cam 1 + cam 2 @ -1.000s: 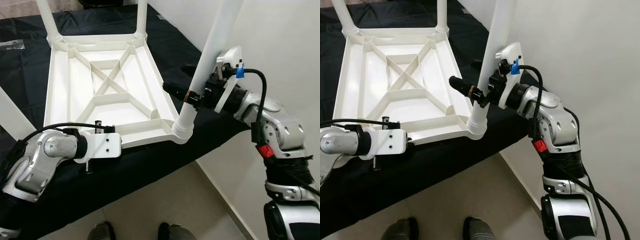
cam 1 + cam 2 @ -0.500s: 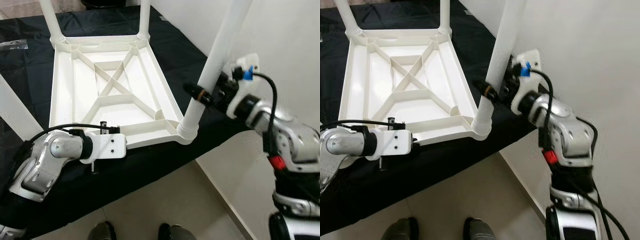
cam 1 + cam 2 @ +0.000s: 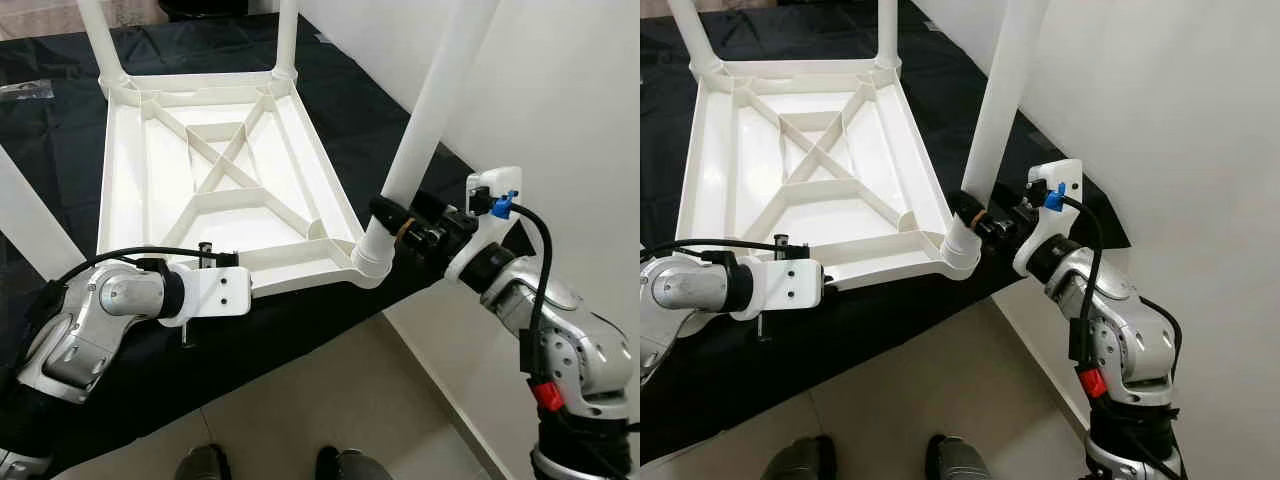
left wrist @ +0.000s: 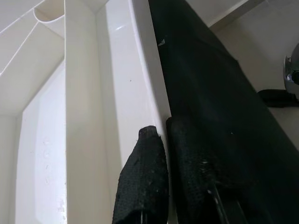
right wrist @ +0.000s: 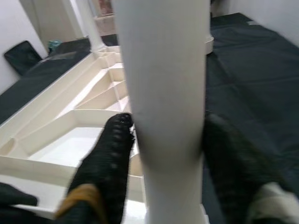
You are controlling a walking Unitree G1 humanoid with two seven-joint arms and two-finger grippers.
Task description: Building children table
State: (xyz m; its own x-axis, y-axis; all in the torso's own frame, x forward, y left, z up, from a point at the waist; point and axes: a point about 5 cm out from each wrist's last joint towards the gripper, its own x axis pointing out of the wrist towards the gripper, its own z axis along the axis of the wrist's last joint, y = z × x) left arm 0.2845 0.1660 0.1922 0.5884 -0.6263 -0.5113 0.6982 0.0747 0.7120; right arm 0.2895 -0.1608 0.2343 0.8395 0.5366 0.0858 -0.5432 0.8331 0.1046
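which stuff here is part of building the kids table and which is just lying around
Part of the job:
- upturned white tabletop
- near-right table leg, right claw around its lower end
- other legs already standing in their sockets
- left claw pinching the tabletop's near edge

Lying about:
- black cloth underneath
- clear plastic wrapper at far left

No readable text, label, brand, number or sign appears in any view.
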